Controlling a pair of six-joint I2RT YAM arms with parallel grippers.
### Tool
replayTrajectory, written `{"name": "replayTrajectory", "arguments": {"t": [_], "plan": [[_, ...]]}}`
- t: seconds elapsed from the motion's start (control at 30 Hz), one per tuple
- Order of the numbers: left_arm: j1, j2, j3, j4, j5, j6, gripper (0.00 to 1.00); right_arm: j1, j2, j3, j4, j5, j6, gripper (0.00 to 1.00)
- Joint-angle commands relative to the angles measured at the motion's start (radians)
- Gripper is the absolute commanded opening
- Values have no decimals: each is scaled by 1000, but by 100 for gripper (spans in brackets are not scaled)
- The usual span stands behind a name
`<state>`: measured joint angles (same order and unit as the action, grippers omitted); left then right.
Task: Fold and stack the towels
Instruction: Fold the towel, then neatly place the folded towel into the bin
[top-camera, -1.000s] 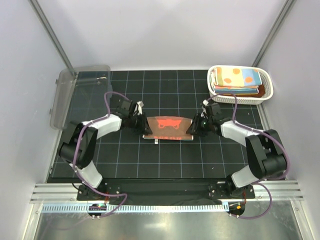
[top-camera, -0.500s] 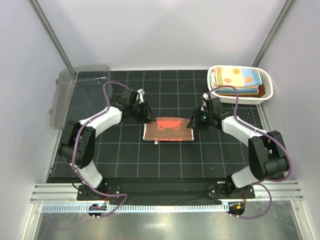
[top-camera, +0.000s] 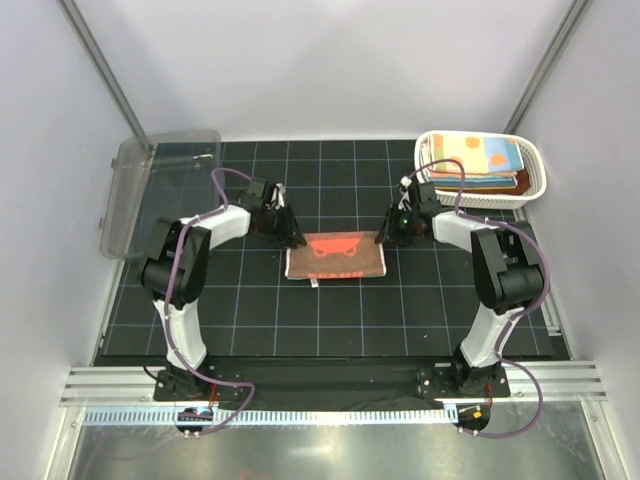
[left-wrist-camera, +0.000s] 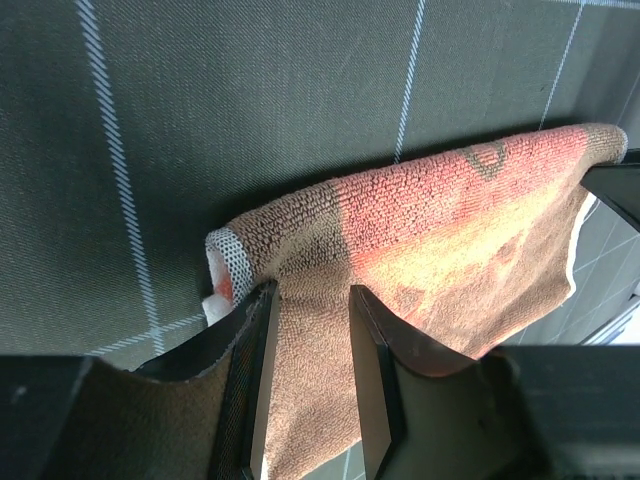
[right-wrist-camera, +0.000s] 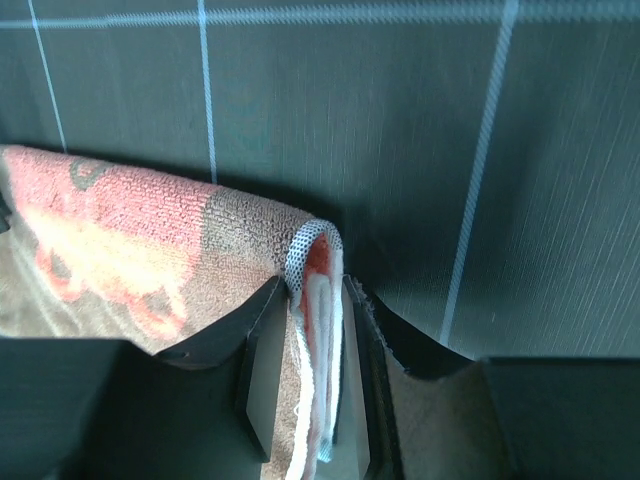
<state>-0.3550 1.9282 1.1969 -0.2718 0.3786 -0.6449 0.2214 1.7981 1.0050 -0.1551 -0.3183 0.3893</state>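
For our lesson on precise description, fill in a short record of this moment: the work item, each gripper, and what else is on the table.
Work item: brown towel, folded, on the black grid mat
Left gripper: part open at the towel's far left corner
Right gripper: part open at its far right corner
Far right: white lattice basket holding folded towels
Far left: clear plastic bin

From above, the tips of the left gripper (top-camera: 296, 240) and the right gripper (top-camera: 384, 238) are lost against the dark mat. In the basket (top-camera: 500, 198), the towels under the spotted towel (top-camera: 480, 155) show only thin edges. The left wrist view cuts off the brown towel (left-wrist-camera: 430, 250) at the bottom, and the fingers (left-wrist-camera: 250, 400) cover part of it.
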Motion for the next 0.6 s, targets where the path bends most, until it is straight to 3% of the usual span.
{"name": "replayTrajectory", "arguments": {"t": [0.0, 0.2, 0.37, 0.57], "plan": [[13, 3, 15, 5, -46, 30, 39, 7, 9, 33, 32, 8, -78, 37], [13, -47, 44, -13, 2, 19, 41, 7, -84, 86, -115, 13, -73, 43], [13, -169, 72, -122, -69, 40, 44, 12, -178, 67, -185, -37, -6, 70], [2, -265, -20, -101, -23, 19, 45, 19, -178, 20, -175, -33, -20, 75]]}}
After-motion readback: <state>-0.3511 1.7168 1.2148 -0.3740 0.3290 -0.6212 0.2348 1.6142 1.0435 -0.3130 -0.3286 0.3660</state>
